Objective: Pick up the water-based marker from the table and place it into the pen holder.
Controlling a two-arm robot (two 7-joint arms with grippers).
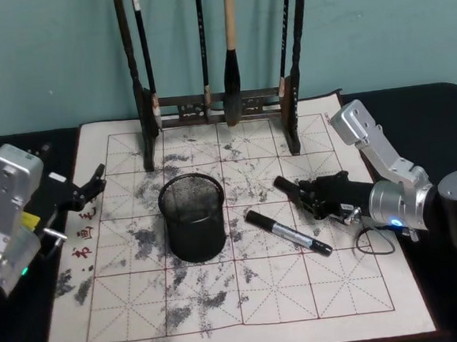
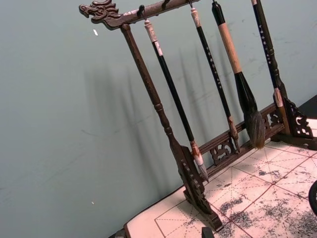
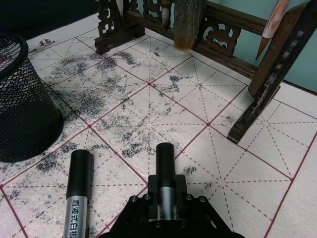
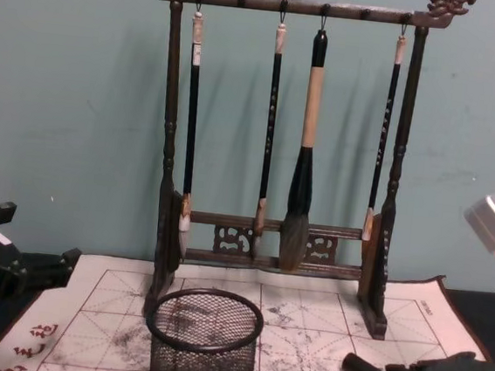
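The water-based marker is black with a white label and lies flat on the ink-stained cloth, right of the pen holder. The holder is a round black mesh cup standing upright, with nothing showing inside. My right gripper hovers low just behind the marker, pointing toward the holder, shut and holding another black-capped marker. In the right wrist view its fingertips sit beside the marker's cap end, with the holder farther off. My left gripper rests open at the cloth's left edge.
A tall dark wooden rack with hanging brushes stands at the back of the cream cloth. The cloth covers most of the black table. In the chest view the holder stands in front of the rack.
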